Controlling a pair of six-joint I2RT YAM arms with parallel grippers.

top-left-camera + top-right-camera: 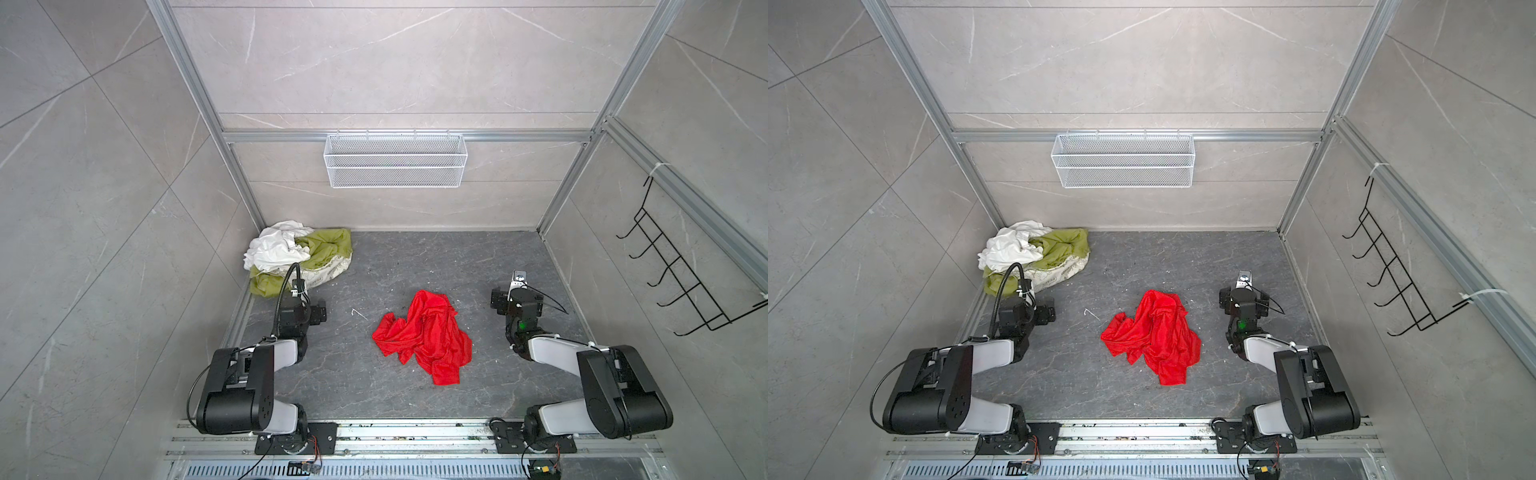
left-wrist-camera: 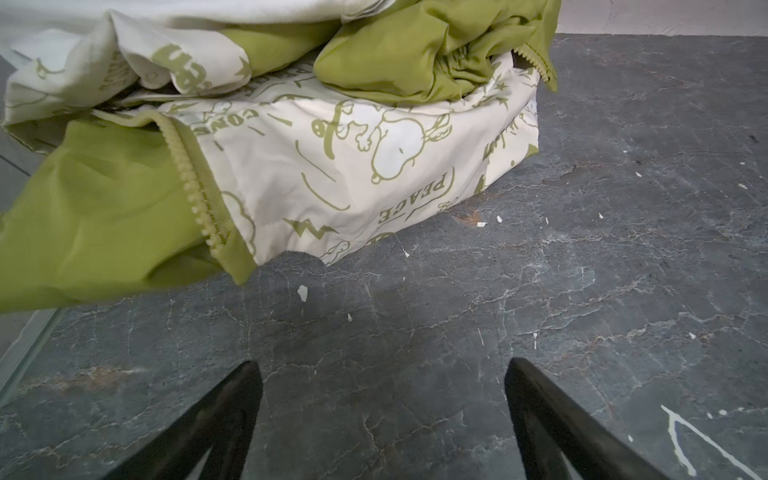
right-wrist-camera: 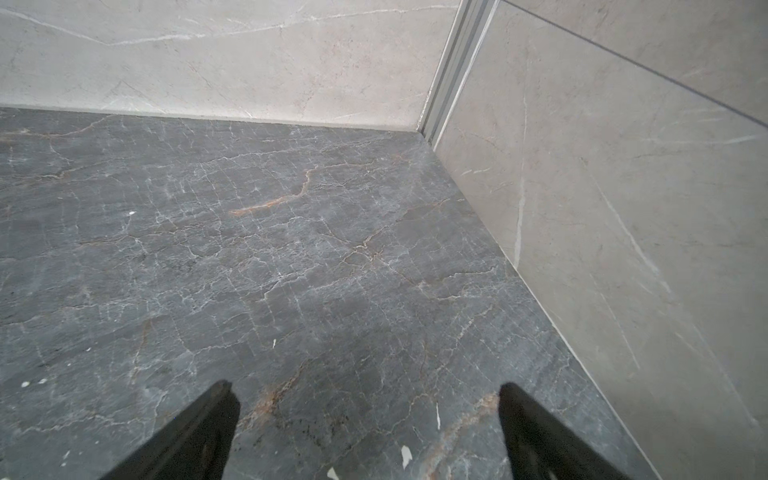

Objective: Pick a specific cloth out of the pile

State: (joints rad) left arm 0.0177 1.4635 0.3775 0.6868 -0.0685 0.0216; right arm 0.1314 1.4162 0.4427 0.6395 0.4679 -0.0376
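Lying between left pincer (image 2: pixel 383 365) and right pincer (image 3: pixel 365 386), both wide, empty: the cloth (image 1: pixel 424 336).

Dark floor (image 1: pixel 415 257) carries red cloth (image 1: pixel 424 336) and pile (image 1: pixel 299 257), well apart.

Near edge of pile (image 1: pixel 324 249) hidden behind left arm (image 1: pixel 291 320), jaws cropped in both wrist views

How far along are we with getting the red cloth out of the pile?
Done: the red cloth lies alone mid-floor, apart from the pile. In hand: nothing; the left hand and right hand are open and empty. Left: apparently nothing.
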